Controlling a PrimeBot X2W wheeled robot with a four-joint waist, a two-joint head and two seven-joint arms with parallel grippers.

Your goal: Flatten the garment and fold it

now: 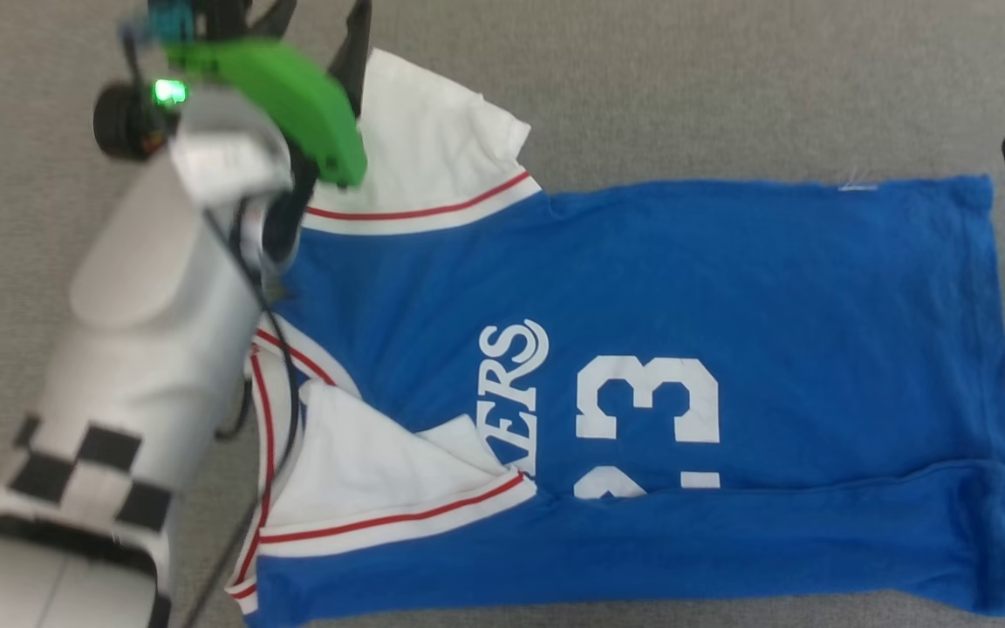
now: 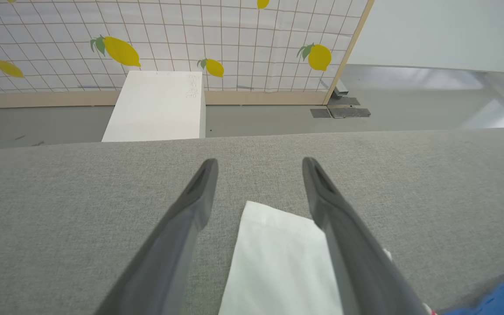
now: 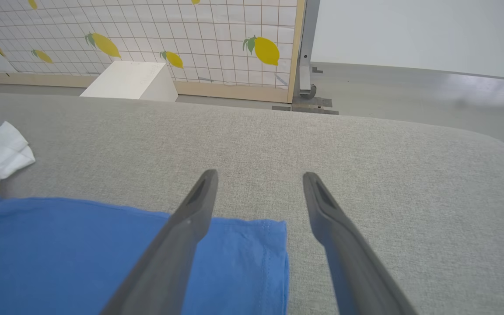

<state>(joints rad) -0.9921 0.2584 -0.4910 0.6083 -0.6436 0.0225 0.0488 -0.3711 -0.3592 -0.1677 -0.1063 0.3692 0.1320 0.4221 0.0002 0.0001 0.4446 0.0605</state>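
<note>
garment (image 1: 729,288) lies spread; right end effector (image 3: 259,174) agape, empty; left end effector (image 2: 259,160) likewise, apparently above white sleeve (image 2: 278,262).

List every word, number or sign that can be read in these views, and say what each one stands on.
"ERS": white lettering on the blue jersey; the letters before it are covered by a folded-over white panel.
"3": white number on the jersey; a second digit beside it is half hidden under a fold, unreadable.
Faint handwriting on the white box: too blurred to read.
</note>
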